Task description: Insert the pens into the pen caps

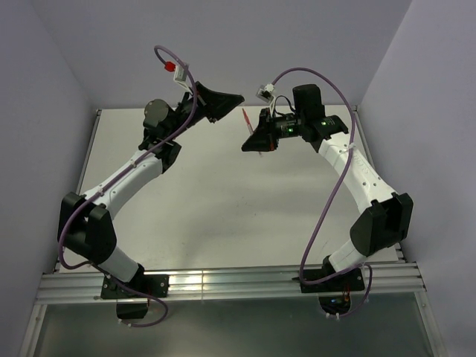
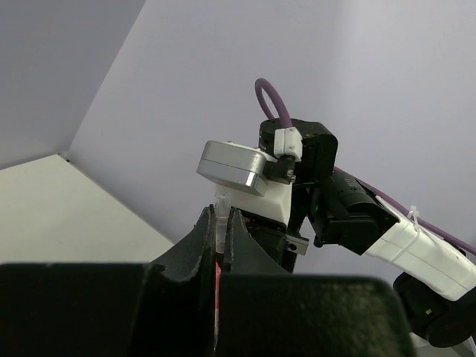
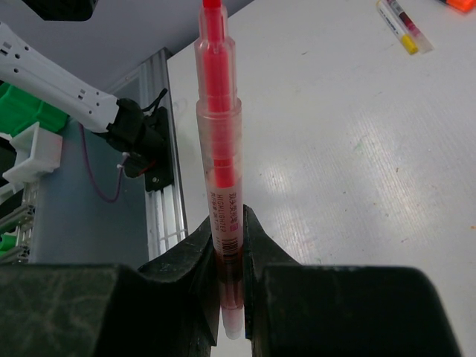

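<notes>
Above the far end of the white table (image 1: pixel 223 216), both arms hang raised, walls close behind and open air between them. The right gripper (image 3: pixel 225 238) is clamped on a red highlighter (image 3: pixel 219 134). The left gripper (image 2: pixel 221 230) pinches a small clear cap (image 2: pixel 222 204). The two are apart, so I'd say nothing is joined yet. A yellow-ended pen (image 3: pixel 405 30) lies on the table.

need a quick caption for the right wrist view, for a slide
Right gripper, jaws shut on a red highlighter that sticks out over the white table; another pen lies far off.
</notes>
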Controlling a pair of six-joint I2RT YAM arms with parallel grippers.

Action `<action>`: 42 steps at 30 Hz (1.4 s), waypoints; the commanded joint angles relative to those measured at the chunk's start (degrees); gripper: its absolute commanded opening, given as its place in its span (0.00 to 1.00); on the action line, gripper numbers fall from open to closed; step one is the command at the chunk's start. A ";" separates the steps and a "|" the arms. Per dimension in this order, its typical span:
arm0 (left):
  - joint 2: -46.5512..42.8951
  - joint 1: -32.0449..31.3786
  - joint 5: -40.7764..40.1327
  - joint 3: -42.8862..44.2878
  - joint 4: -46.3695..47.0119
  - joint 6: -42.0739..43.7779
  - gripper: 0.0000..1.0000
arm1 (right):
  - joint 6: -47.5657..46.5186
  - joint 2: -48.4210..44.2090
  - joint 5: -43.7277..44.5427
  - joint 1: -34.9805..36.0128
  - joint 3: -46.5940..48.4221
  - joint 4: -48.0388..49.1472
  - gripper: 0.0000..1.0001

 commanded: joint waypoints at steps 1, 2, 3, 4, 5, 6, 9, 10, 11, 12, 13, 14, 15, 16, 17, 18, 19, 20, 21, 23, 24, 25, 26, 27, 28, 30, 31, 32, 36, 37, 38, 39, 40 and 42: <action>-0.19 -0.07 0.57 -0.40 1.99 -0.78 0.00 | -1.13 -2.57 0.20 0.42 0.94 0.44 0.00; -0.11 -0.16 0.49 -0.58 1.90 -0.69 0.00 | -1.22 -2.57 0.29 0.42 0.85 0.35 0.00; -0.19 -0.07 0.49 -0.76 1.90 -0.87 0.00 | -1.22 -2.57 0.38 0.42 0.76 0.35 0.00; -0.19 -0.16 0.57 -0.93 1.98 -0.95 0.00 | -1.31 -2.75 0.38 0.42 0.67 0.35 0.00; -0.19 -0.16 0.57 -1.02 1.98 -0.96 0.00 | -1.31 -2.66 0.47 0.42 0.67 0.27 0.00; -0.19 -0.16 0.66 -1.02 1.98 -1.13 0.00 | -1.40 -2.75 0.56 0.33 0.59 0.18 0.00; -0.28 -0.07 0.75 -1.20 1.81 -0.96 0.00 | -1.40 -2.49 0.64 0.25 0.67 0.26 0.00; -0.28 -0.16 0.75 -1.28 1.72 -1.04 0.00 | -1.40 -2.31 0.73 0.25 0.76 0.26 0.00; -0.37 -0.16 0.84 -1.37 1.55 -0.96 0.00 | -1.40 -2.22 0.73 0.33 0.85 0.26 0.00; -0.37 -0.16 0.92 -1.37 1.46 -0.96 0.00 | -1.40 -2.13 0.73 0.33 0.94 0.26 0.00; -0.46 -0.07 0.84 -1.55 1.37 -0.87 0.00 | -1.48 -2.22 0.73 0.33 1.11 0.26 0.00; -0.46 -0.16 0.84 -1.64 1.28 -0.87 0.00 | -1.48 -2.13 0.73 0.33 1.11 0.26 0.00; -0.46 -0.07 0.84 -1.72 1.37 -0.95 0.00 | -1.48 -2.13 0.82 0.33 1.20 0.26 0.00; -0.37 0.02 0.92 -1.81 1.46 -1.04 0.00 | -1.48 -2.13 0.82 0.33 1.20 0.18 0.00; -0.37 0.10 1.01 -1.81 1.54 -1.22 0.00 | -1.57 -2.05 0.91 0.33 1.11 0.18 0.00; -0.28 0.02 1.10 -1.81 1.55 -1.39 0.00 | -1.57 -2.04 0.91 0.33 1.11 0.18 0.00; -0.20 0.10 1.28 -1.90 1.63 -1.48 0.00 | -1.57 -1.96 1.00 0.33 1.20 0.18 0.00; -0.19 0.19 1.36 -1.99 1.72 -1.74 0.00 | -1.57 -1.96 1.00 0.25 1.20 0.18 0.00; -0.19 0.19 1.37 -1.99 1.81 -2.01 0.00 | -1.57 -1.87 1.00 0.25 1.46 0.18 0.00; -0.11 0.19 1.63 -2.51 1.98 -2.53 0.00 | -1.40 -1.61 1.26 0.16 1.99 0.18 0.00; -0.11 0.11 1.54 -2.86 2.07 -3.32 0.00 | -1.22 -1.17 1.26 0.16 2.78 0.26 0.00; -0.19 0.02 1.37 -3.04 2.07 -3.76 0.00 | -0.79 -0.99 1.17 0.07 3.13 0.35 0.00; -0.19 0.02 1.19 -3.30 2.07 -3.94 0.00 | -0.61 -0.73 1.17 0.07 3.66 0.35 0.00; -0.37 -0.24 0.84 -3.48 1.90 -4.20 0.00 | -0.34 -0.47 0.91 0.07 4.45 0.53 0.00; -0.46 -0.42 0.58 -3.92 1.72 -4.29 0.00 | 0.09 -0.38 0.56 0.07 4.89 0.70 0.00; -1.07 -0.68 -0.83 -4.79 1.81 -4.47 0.00 | 0.62 0.06 0.55 0.07 5.85 1.05 0.00; -1.25 -0.69 -1.09 -4.97 1.81 -4.56 0.00 | 1.41 0.15 0.64 0.07 6.12 1.58 0.00; -1.42 -0.86 -1.53 -5.06 1.72 -4.65 0.01 | 1.85 0.33 0.73 0.07 6.56 1.84 0.00; -1.60 -2.00 -3.55 -3.93 1.55 -5.09 0.00 | 4.23 1.55 1.00 0.07 9.10 3.86 0.00; -1.51 -2.18 -3.73 -3.57 1.55 -5.26 0.00 | 6.75 1.91 0.91 0.07 9.55 5.00 0.00; -1.17 -2.35 -3.99 -3.22 1.63 -5.52 0.00 | 7.56 2.35 0.82 0.07 9.90 5.53 0.00; -0.90 -2.79 -4.26 -2.35 1.81 -5.70 0.00 | 8.44 2.61 0.82 0.07 10.77 5.89 0.00; -0.64 -3.06 -4.26 -1.90 1.81 -5.70 0.00 | 8.80 2.79 1.26 0.07 11.22 6.41 0.00; -0.11 -3.59 -4.26 -1.11 1.55 -5.96 0.00 | 9.24 3.14 1.70 0.07 12.27 6.68 0.00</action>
